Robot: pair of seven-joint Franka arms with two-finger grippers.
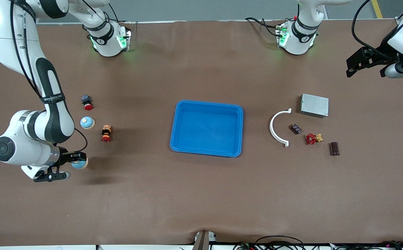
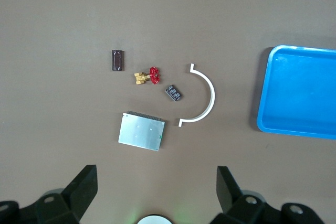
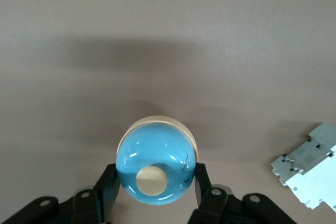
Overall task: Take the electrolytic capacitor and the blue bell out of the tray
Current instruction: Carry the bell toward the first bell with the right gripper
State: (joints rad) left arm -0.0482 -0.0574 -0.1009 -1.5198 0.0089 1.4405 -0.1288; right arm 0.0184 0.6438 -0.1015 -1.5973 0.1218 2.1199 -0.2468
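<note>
A glossy blue dome bell (image 1: 80,164) with cream base and knob is clamped off the table toward the right arm's end; a dark brown capacitor (image 1: 334,148) lies flat, well apart from the blue tray (image 1: 206,105), toward the left arm's end

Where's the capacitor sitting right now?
The capacitor lies on the table at the left arm's end, beside the red valve, nearer the front camera than the metal box.

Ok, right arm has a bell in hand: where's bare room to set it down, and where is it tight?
The blue tray holds nothing, and brown table lies bare between it and the right gripper shut on the bell. Also bare: the strip nearer the front camera. Crowded: the second bell with the two red buttons, and the cluster around the white bracket under the open left gripper.
</note>
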